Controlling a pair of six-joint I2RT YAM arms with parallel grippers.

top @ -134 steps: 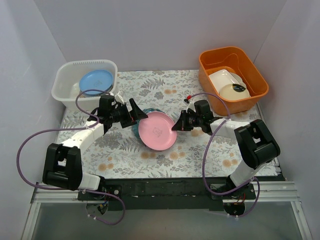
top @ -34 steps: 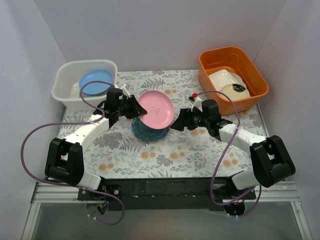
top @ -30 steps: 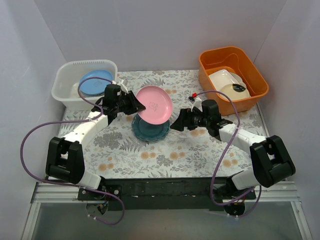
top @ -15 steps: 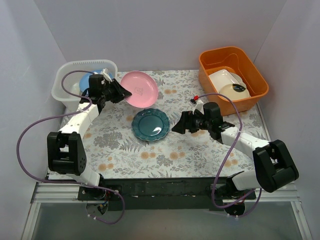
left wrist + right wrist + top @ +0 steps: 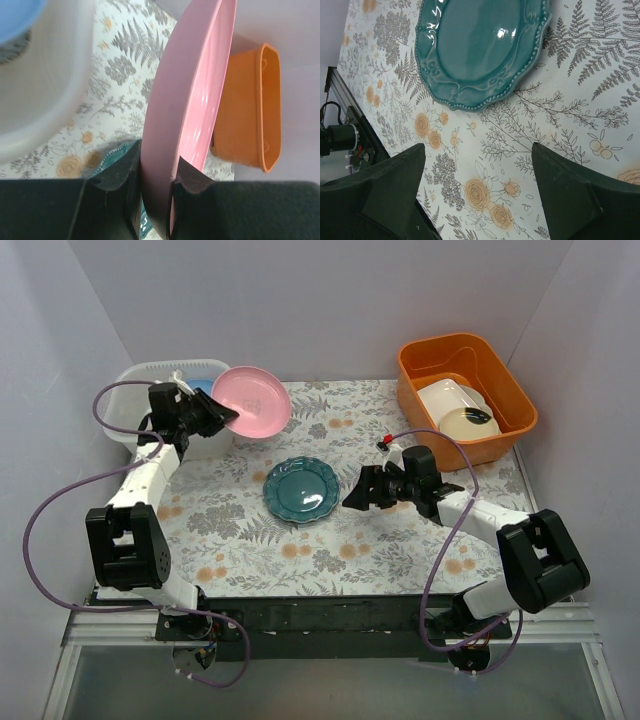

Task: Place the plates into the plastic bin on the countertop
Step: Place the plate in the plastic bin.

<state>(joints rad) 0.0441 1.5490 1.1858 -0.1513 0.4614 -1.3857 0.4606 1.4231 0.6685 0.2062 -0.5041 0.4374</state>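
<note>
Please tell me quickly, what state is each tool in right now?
Left tool: closed on the pink plate.
Right tool: open, holding nothing.

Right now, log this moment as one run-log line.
left gripper: shut on pink plate, beside plastic bin | right gripper: open, empty, near teal plate | teal plate: flat on countertop | blue plate: in plastic bin

1. Left arm [image 5: 138, 478] is stretched way out toward the far left corner, with the wrist up high.
2. Left gripper [image 5: 222, 420] — fingers pinched tight on the rim of a pink plate [image 5: 255, 400], holding it up in the air.
3. Right arm [image 5: 480, 515] has its elbow parked off to the right and the forearm reaching low toward the middle.
4. Right gripper [image 5: 352, 497] — jaws spread wide, pointing left and slightly down.
</note>
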